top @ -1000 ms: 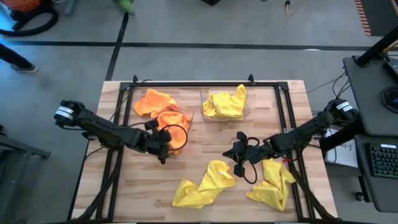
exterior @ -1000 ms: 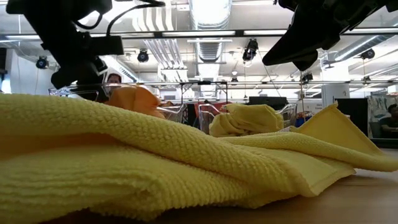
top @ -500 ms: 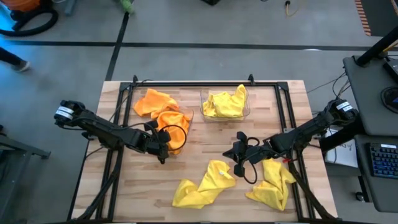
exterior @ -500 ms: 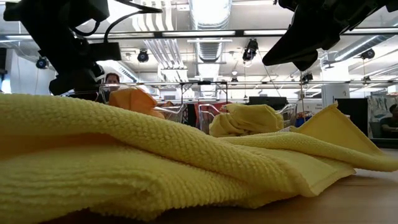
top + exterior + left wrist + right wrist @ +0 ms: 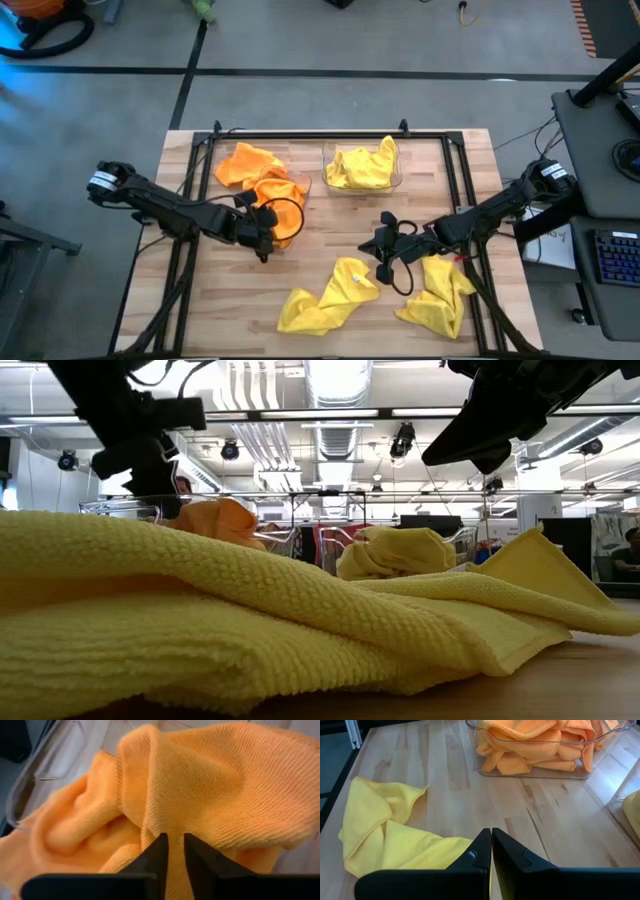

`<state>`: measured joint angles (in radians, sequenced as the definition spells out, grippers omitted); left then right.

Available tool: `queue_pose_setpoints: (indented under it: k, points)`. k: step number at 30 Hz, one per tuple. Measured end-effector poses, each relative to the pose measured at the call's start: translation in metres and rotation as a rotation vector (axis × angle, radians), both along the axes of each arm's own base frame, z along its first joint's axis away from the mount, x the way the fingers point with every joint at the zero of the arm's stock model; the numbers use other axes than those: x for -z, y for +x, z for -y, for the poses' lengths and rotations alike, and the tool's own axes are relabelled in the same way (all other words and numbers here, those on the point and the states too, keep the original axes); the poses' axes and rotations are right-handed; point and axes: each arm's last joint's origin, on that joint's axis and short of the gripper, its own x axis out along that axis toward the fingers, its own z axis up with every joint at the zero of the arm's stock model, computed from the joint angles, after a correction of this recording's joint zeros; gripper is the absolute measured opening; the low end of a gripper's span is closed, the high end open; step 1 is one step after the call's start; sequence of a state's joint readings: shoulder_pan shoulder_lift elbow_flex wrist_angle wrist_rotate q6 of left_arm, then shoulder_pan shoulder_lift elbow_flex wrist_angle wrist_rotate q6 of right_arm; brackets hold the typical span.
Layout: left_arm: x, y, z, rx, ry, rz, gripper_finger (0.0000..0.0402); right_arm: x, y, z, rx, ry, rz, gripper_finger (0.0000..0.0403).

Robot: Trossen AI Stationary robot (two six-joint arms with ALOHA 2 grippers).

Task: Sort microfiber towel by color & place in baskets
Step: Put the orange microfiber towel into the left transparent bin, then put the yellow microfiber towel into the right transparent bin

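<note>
Left hand (image 5: pixel 172 851) just parting over orange towel (image 5: pixel 210 790) in left basket (image 5: pixel 302 186) — drop underway | right hand (image 5: pixel 491 850) pressed together, hovering above yellow towel (image 5: pixel 390 837) on counter (image 5: pixel 530 815) — next up.

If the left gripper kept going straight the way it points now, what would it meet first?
The orange towel in the clear basket: the left gripper points into its folds, fingers slightly parted. It looks very close, though depth is hard to judge.
</note>
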<state>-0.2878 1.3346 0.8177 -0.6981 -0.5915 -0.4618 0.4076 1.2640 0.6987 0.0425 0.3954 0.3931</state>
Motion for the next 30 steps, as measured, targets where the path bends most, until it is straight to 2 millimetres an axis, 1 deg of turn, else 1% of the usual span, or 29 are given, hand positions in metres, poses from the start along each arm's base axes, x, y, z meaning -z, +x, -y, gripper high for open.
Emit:
queue_pose_setpoints:
  k: [5,9,11,14,18,23,27,30]
  points:
    - [-0.021,0.003,0.001,0.000,0.012,-0.024,0.0099,0.000,0.000,0.000,0.002,0.005,0.000,0.0009]
    - [-0.042,0.003,0.005,-0.015,0.061,-0.006,0.0131,0.000,0.000,0.000,0.003,0.007,0.001,0.0009]
    - [-0.051,0.002,0.013,-0.011,0.094,0.039,0.0141,0.000,0.000,0.000,0.003,0.007,0.001,0.0009]
    - [-0.061,-0.004,0.030,0.038,0.140,0.133,0.0146,0.000,0.000,0.000,0.003,0.007,0.000,0.0009]
    - [-0.066,-0.014,0.058,0.118,0.138,0.269,0.0146,0.000,0.000,0.000,0.004,0.007,0.000,0.0009]
    - [-0.069,-0.019,0.091,0.216,0.062,0.390,0.0146,0.000,0.000,0.000,0.004,0.008,0.004,0.0009]
    - [-0.068,-0.020,0.107,0.260,0.025,0.435,0.0146,-0.003,0.002,-0.001,0.003,0.022,0.035,0.0009]
    - [-0.064,-0.019,0.114,0.279,0.025,0.433,0.0146,-0.003,0.002,-0.001,-0.002,0.031,0.041,0.0009]
